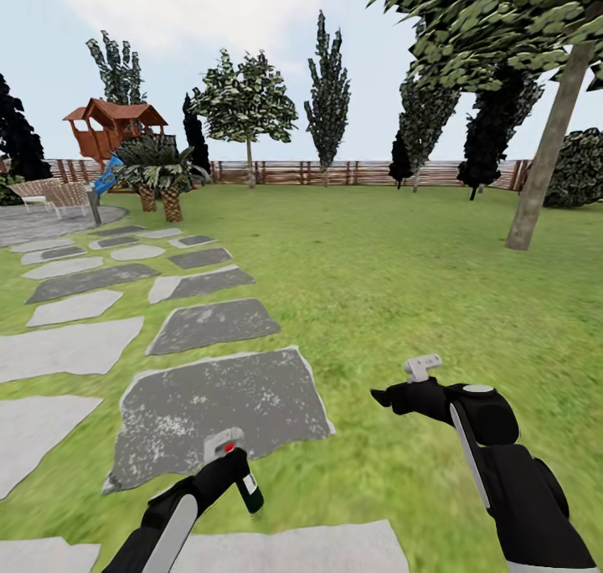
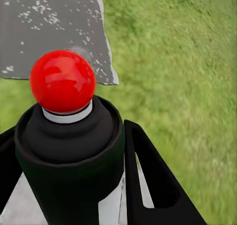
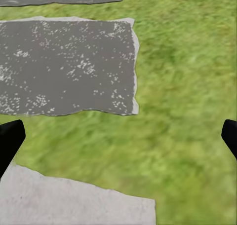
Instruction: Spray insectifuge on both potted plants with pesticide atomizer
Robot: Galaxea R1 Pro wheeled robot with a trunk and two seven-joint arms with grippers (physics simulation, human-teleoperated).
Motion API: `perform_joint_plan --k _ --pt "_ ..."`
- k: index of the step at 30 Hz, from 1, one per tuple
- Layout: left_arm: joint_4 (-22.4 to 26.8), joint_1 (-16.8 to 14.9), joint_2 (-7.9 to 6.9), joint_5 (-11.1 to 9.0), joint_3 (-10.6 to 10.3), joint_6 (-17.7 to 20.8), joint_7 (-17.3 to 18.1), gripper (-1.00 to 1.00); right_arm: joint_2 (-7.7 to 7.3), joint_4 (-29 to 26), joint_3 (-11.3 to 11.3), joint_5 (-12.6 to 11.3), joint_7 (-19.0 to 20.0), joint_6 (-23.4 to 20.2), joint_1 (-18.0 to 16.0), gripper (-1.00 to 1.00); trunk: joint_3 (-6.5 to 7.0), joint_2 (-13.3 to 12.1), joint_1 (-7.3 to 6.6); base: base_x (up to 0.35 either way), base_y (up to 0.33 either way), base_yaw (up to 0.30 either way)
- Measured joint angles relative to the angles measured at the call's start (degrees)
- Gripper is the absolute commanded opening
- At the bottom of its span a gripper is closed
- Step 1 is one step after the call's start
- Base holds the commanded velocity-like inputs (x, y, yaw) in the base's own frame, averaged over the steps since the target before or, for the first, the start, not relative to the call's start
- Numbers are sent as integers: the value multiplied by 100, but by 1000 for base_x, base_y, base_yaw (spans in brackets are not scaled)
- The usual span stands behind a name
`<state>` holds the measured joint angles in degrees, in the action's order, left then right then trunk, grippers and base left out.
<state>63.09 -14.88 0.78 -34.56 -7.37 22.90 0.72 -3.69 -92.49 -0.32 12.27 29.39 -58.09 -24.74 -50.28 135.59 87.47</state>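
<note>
Setting: fenced garden of green lawn (image 1: 394, 288), with a path of flat stepping stones (image 1: 219, 405) running ahead toward a distant paved patio; trees, two palms and a wooden play tower stand along the far fence (image 1: 335, 172).

Left gripper (image 1: 239, 472): closed around the pesticide atomizer (image 1: 243, 477); the left wrist view shows a dark finger (image 2: 148, 175) pressed on each side of the bottle's body.

Pesticide atomizer, position: held between the left fingers, its red tip (image 2: 62, 81) projecting above the fingers and its white label (image 2: 111, 205) partly visible beside the finger.

Pesticide atomizer, long axis: roughly upright, across the left fingers, with the red tip up and the base hanging down toward the grass.

Right gripper (image 3: 118, 136): spread wide and holding nothing; only its two dark fingertips (image 3: 10, 138) enter at the edges of the right wrist view, with grass and stone between them.

Potted plants: cannot be made out; whether they lie ahead or to either side of the left gripper cannot be told.

Deciding relation: the left arm carries the sprayer, so it is judged the arm that must be brought within reach of the plants; the nozzle at present points upward, so travel and re-aiming are probably needed first.
</note>
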Motion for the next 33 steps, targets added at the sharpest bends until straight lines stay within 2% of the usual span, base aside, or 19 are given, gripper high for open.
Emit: perform_joint_plan --k 6,28,31,33 --pt "0 3 0 -8 189 -4 1 -100 7 0 7 -1 0 0 0 100 0 0 0 320 146 0" --pt "39 9 -12 -6 239 -20 3 -100 27 0 3 -3 -2 -11 0 100 0 0 0 318 149 1" --pt "249 149 -23 1 505 -172 13 -100 35 1 28 -6 -3 -8 -1 100 0 0 0 317 143 125" --pt "332 217 -25 -2 662 -236 20 -100 39 2 153 -5 1 -6 -1 100 0 0 0 318 130 227"
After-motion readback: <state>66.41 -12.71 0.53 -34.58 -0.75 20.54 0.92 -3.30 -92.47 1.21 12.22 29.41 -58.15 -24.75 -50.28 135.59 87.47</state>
